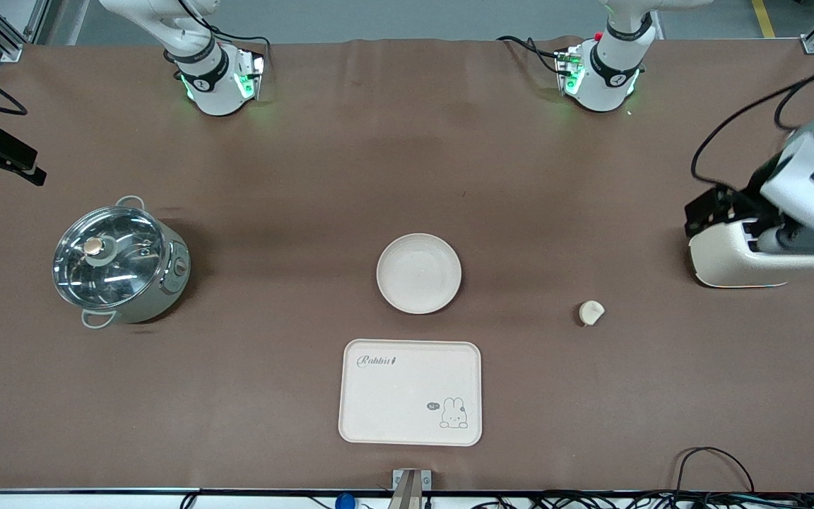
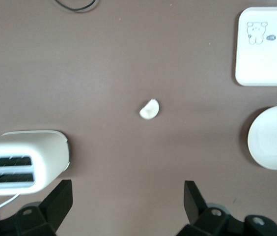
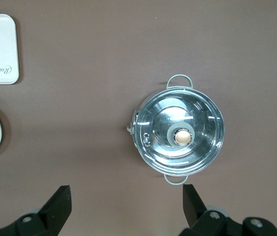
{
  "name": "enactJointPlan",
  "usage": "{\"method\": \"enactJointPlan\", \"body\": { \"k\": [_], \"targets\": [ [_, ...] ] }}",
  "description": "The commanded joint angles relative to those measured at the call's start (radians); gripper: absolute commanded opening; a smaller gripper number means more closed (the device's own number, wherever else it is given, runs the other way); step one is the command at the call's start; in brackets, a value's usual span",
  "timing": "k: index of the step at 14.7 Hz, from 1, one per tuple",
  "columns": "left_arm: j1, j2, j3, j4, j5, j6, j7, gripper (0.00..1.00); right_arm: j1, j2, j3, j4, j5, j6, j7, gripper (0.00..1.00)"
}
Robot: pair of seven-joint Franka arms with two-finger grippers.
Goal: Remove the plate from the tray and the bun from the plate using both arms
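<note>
Cream on brown is the whole layout: the plate (image 1: 419,273) sits bare on the table, clear of the tray (image 1: 410,392), which lies nearer the front camera with nothing on it. The bun (image 1: 591,312) rests on the cloth by itself, toward the left arm's end of the table, well apart from the plate. Judged from that, both removals look done, and any coming move is probably only a retreat.

If the bun did need another touch, the left arm is plainly the nearer one. The left gripper (image 2: 128,204) hangs over the table beside the toaster (image 1: 739,263), jaws spread wide and empty, with the bun ahead of the gap between the fingers and its flat side turned away from the plate. The right gripper (image 3: 126,205) is likewise wide open and holds nothing, poised above the table near the lidded pot (image 1: 121,263) at the right arm's end.

Only the front and left wrist views show plate, tray and bun together. The left wrist view alone shows the toaster's two slots, and the right wrist view alone looks straight down on the pot's glass lid and knob; the right gripper itself is at the left edge of the front view.
</note>
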Motion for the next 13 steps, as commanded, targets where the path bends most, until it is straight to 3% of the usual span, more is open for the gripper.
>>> {"method": "enactJointPlan", "body": {
  "k": [1, 3, 4, 9, 13],
  "targets": [
    [0.004, -0.085, -0.001, -0.114, 0.022, 0.015, 0.011, 1.00, 0.006, -0.017, 0.000, -0.018, 0.013, 0.004, -0.001, 1.00],
    [-0.011, -0.190, 0.024, -0.273, 0.022, 0.122, 0.012, 1.00, 0.004, -0.017, 0.000, -0.018, 0.013, 0.007, -0.001, 1.00],
    [-0.023, -0.220, 0.033, -0.305, 0.022, 0.131, 0.011, 1.00, 0.004, -0.017, 0.000, -0.018, 0.015, 0.007, 0.000, 1.00],
    [0.006, -0.212, 0.027, -0.270, 0.019, 0.124, 0.040, 1.00, 0.006, -0.018, 0.000, -0.015, 0.001, 0.005, -0.003, 1.00],
    [0.021, -0.113, 0.027, -0.124, 0.024, 0.044, 0.042, 1.00, 0.001, -0.017, -0.005, -0.013, -0.013, 0.004, -0.012, 1.00]
  ]
}}
